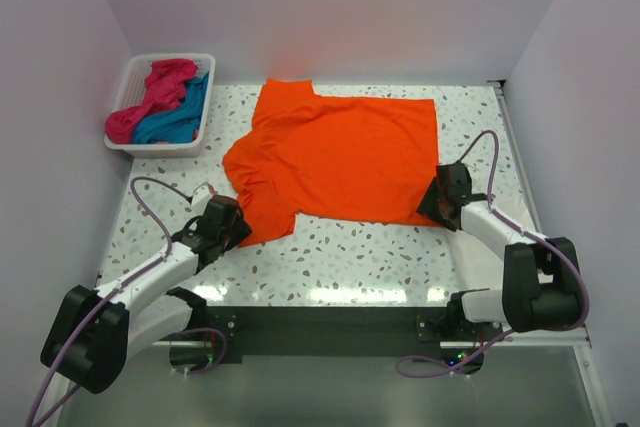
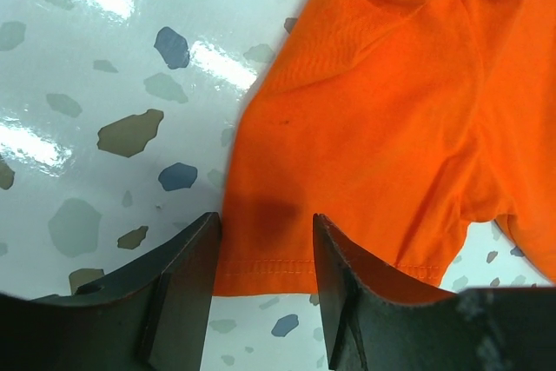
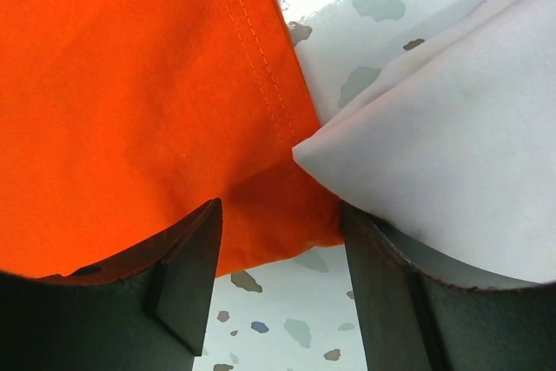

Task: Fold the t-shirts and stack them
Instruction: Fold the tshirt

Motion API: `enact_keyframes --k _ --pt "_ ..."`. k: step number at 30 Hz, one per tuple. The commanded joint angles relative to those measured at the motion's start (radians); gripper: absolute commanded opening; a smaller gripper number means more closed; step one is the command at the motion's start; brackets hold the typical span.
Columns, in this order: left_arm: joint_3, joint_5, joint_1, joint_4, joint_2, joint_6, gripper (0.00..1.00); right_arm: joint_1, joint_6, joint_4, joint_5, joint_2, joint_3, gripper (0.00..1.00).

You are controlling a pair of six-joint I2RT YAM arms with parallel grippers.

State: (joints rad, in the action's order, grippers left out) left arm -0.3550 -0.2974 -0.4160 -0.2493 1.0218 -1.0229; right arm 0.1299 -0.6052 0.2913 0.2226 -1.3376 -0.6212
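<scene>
The orange t-shirt (image 1: 340, 152) lies spread flat on the speckled table (image 1: 350, 257). My left gripper (image 1: 238, 229) is open at its near-left sleeve. In the left wrist view the gripper (image 2: 265, 254) straddles the stitched hem of the orange cloth (image 2: 382, 110), which lies between the jaws unpinched. My right gripper (image 1: 432, 202) is open at the shirt's near-right corner. In the right wrist view that gripper (image 3: 278, 241) has the orange corner (image 3: 130, 102) between its jaws. The magenta-pink shirt (image 1: 160, 87) and the teal-blue shirt (image 1: 180, 119) lie bunched in the basket.
The white slatted basket (image 1: 155, 148) stands at the far left corner. White walls close in the back and both sides. A pale white surface (image 3: 469, 154) fills the right of the right wrist view above the right finger; I cannot tell what it is.
</scene>
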Motion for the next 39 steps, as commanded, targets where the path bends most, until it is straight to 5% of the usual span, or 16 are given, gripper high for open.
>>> enact_keyframes --k 1,22,34,39 --pt "0.027 -0.019 -0.012 0.007 0.023 -0.019 0.51 -0.004 -0.036 -0.063 -0.034 0.037 0.02 0.61" --pt "0.011 0.009 -0.014 -0.021 -0.014 0.006 0.0 -0.003 -0.116 -0.024 0.004 0.092 0.077 0.59" --pt "0.007 0.076 -0.014 -0.125 -0.224 -0.017 0.0 -0.003 -0.119 0.017 -0.015 0.023 0.043 0.4" --pt "-0.028 0.087 -0.014 -0.206 -0.324 -0.022 0.0 -0.003 -0.097 0.046 -0.019 0.041 0.023 0.09"
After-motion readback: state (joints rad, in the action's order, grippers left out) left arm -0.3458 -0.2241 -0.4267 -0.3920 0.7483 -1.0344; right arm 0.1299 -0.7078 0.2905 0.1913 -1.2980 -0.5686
